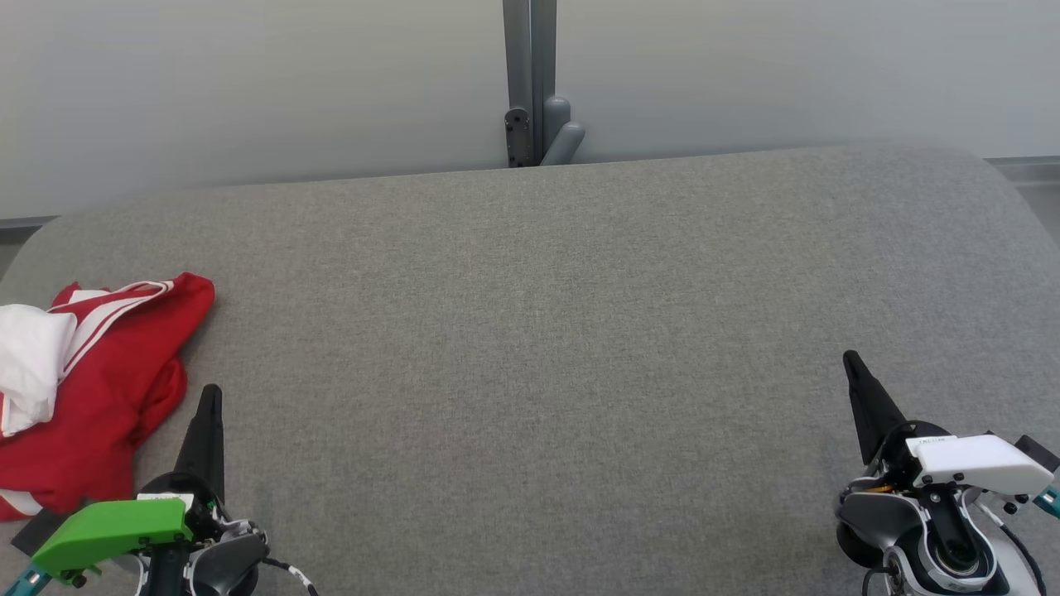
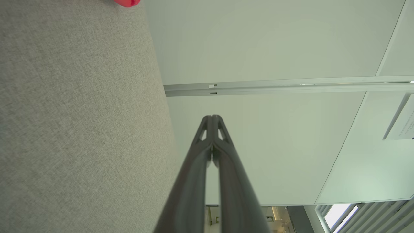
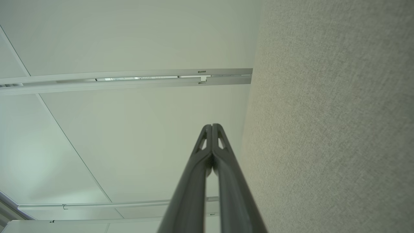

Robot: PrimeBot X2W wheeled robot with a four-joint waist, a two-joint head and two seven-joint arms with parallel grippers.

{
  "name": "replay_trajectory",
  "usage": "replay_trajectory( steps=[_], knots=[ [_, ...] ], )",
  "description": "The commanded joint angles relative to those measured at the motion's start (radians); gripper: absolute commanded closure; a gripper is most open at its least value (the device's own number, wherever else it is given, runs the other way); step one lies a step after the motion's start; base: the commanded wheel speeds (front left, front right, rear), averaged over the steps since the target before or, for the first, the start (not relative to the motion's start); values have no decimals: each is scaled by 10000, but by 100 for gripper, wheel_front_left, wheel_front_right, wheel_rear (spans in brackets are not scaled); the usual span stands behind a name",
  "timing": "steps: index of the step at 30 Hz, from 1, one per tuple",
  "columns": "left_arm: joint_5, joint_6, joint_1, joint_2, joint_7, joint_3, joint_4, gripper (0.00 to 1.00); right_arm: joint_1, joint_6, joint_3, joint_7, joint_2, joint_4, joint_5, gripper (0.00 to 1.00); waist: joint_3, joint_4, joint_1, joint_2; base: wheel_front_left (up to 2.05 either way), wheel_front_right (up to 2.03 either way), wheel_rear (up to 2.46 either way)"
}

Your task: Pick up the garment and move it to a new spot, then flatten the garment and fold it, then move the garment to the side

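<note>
Head view: garment (image 1: 116, 389) crumpled at the table's (image 1: 530, 331) left edge, left gripper (image 1: 210, 397) and right gripper (image 1: 855, 368) both pinched together, empty, so pickup looks not yet begun; left must open and reach.

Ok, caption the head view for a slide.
Red-and-white garment crumpled at the grey surface's left edge; left fingers and right fingers shut, empty.

Legible text: none | placard (image 2: 400, 120) on wall (image 2: 258, 48), left wrist view: printed lines, too blurred to read | white cover (image 1: 981, 462) behind right gripper (image 1: 851, 360): small dark marking, too small to read
</note>
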Motion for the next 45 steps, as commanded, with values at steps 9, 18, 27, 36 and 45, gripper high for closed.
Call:
replay_trajectory(
  steps=[9,18,27,36,45],
  knots=[
    [-16,-46,-144,58,40,42,-17,100,138,4,-25,34,-44,-45,65,100,0,0,0,0,0,0,0],
    [-16,-46,-144,58,40,42,-17,100,138,4,-25,34,-45,-45,65,100,0,0,0,0,0,0,0],
    [-16,-46,-144,59,40,41,-18,100,138,4,-25,34,-45,-45,65,100,0,0,0,0,0,0,0],
    [-16,-46,-144,59,39,41,-18,100,138,4,-24,34,-45,-45,65,100,0,0,0,0,0,0,0],
    [-16,-46,-144,59,39,41,-17,100,138,4,-24,34,-45,-43,66,100,0,0,0,0,0,0,0]
  ],
)
